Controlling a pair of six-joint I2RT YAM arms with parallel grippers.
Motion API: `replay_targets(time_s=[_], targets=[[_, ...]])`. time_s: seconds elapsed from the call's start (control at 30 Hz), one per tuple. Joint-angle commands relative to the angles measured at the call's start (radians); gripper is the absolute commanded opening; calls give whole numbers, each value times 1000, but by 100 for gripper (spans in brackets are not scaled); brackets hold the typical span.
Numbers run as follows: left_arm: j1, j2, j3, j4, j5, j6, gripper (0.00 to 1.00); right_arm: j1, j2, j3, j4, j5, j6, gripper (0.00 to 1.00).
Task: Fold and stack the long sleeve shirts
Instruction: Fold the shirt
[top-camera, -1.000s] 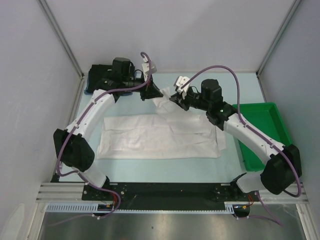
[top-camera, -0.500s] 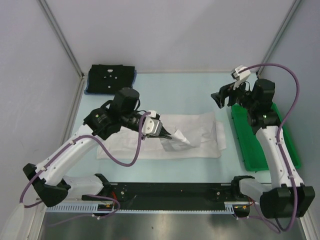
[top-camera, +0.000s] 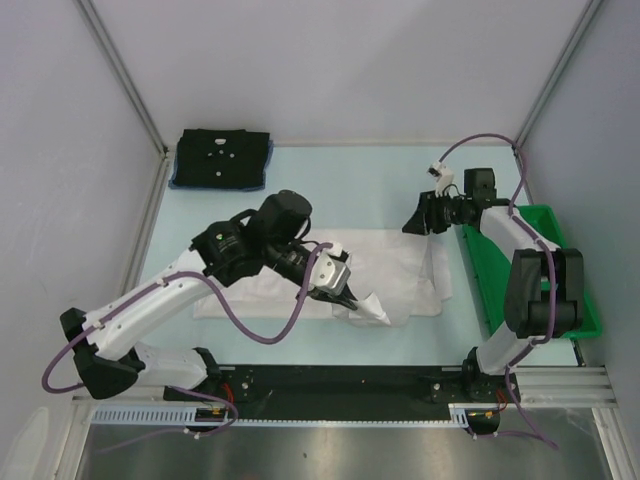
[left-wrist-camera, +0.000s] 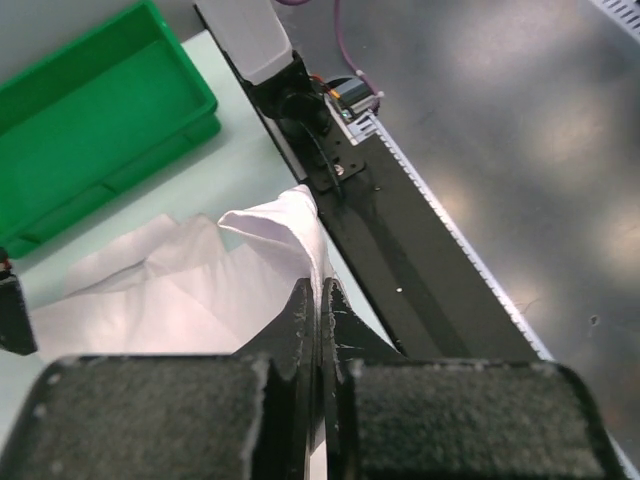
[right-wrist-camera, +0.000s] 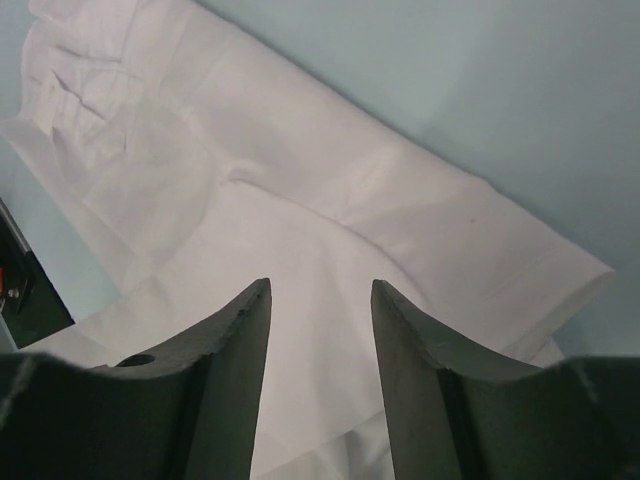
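The plain white long sleeve shirt (top-camera: 405, 268) lies spread and creased across the middle of the table. My left gripper (top-camera: 355, 300) is shut on a pinched fold of it near the front edge, lifting a small peak of cloth; in the left wrist view the cloth (left-wrist-camera: 250, 270) runs into the closed jaws of the left gripper (left-wrist-camera: 320, 292). My right gripper (top-camera: 410, 224) hovers open over the shirt's right end. In the right wrist view the right gripper (right-wrist-camera: 320, 290) has only flat white cloth (right-wrist-camera: 300, 190) below it. A folded black shirt (top-camera: 222, 157) rests on a blue one (top-camera: 176, 181) at the back left.
A green plastic tray (top-camera: 556, 262) stands along the right side, partly under the right arm, and shows as the tray (left-wrist-camera: 90, 130) in the left wrist view. The black base rail (top-camera: 340, 380) runs along the near edge. Grey walls close in the left, back and right.
The left arm swung from the back to the front middle, dragging a fold of white shirt with it. The right gripper let go, swung right, then dropped over the shirt's right end.
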Motion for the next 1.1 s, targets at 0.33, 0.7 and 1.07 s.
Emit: replay_targets(time_s=[0.33,0.7,1.07], targets=[[49,-40,-93,-60,93,-34,0,-40,185,67,98,65,97,51],[357,-143,-350,245,103,-390,0,-33,275,118,-150,178,-35,49],[716,-160,-609,433,-153,-499,0,-32,270,127,-201,246,-78,48]])
